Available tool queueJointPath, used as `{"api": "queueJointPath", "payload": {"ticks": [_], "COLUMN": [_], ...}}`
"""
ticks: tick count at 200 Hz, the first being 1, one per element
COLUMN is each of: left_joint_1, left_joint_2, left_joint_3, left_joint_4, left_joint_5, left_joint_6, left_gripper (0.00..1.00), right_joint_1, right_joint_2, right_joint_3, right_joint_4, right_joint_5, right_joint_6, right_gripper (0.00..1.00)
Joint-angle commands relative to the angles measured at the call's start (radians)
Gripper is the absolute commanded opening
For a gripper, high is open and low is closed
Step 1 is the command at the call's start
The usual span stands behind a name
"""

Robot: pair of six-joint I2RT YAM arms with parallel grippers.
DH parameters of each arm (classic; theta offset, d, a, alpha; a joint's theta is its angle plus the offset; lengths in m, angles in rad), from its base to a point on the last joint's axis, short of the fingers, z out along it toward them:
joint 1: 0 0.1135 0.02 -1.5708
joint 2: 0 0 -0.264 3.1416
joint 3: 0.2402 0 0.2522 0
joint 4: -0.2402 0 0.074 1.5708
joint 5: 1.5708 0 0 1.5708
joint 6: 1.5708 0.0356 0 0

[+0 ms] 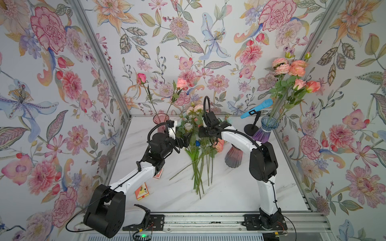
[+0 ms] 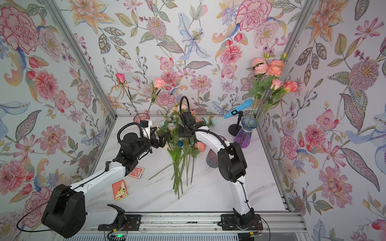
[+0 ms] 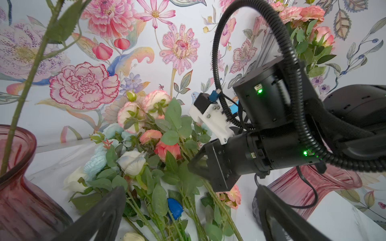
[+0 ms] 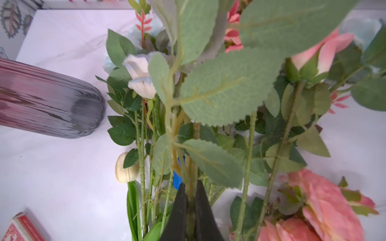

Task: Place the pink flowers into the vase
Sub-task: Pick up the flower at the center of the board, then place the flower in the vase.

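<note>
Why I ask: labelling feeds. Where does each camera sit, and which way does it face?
Top views: high above the front, looking down and back over the white marble table; left arm, right arm visible.
Left wrist: low, facing the pile of artificial flowers and the right gripper; open left gripper visible.
Right wrist: looks along the right gripper, shut on a green leafy stem.
Both wrist views share the pile.

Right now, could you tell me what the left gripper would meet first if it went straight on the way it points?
Probably the leafy stems of the flower pile just ahead of the open left gripper; the right gripper sits beyond them, depth unclear.
</note>
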Motion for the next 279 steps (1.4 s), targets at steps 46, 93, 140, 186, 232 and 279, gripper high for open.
{"api": "queueJointPath", "payload": {"ticks": [46,93,140,186,232,279], "left_joint_1": [-0.003,0.001,0.015,0.02,0.021,0.027], "left_joint_2": [0.057,0.084,0.165,0.277,0.332,0.376], "left_joint_3": [0.084,0.104,0.164,0.229,0.275,0.285], "left_joint_4": [-0.009,-0.024,0.012,0.112,0.204,0.3], "left_joint_5": [0.043,0.055,0.125,0.225,0.281,0.344], "left_joint_6": [-0.056,-0.072,-0.137,-0.261,-0.341,-0.439], "left_gripper": [1.0,1.0,0.98,0.88,0.8,0.73], "right_joint_1": [0.002,-0.005,-0.004,0.0,0.019,0.023], "right_joint_2": [-0.117,-0.233,-0.356,-0.426,-0.456,-0.446], "right_joint_3": [-0.027,-0.22,-0.353,-0.429,-0.463,-0.453], "right_joint_4": [0.008,0.14,0.254,0.313,0.353,0.366], "right_joint_5": [0.017,-0.077,-0.157,-0.19,-0.192,-0.191], "right_joint_6": [-0.054,-0.046,-0.063,-0.083,-0.106,-0.107], "right_gripper": [0.05,0.04,0.03,0.02,0.02,0.03]}}
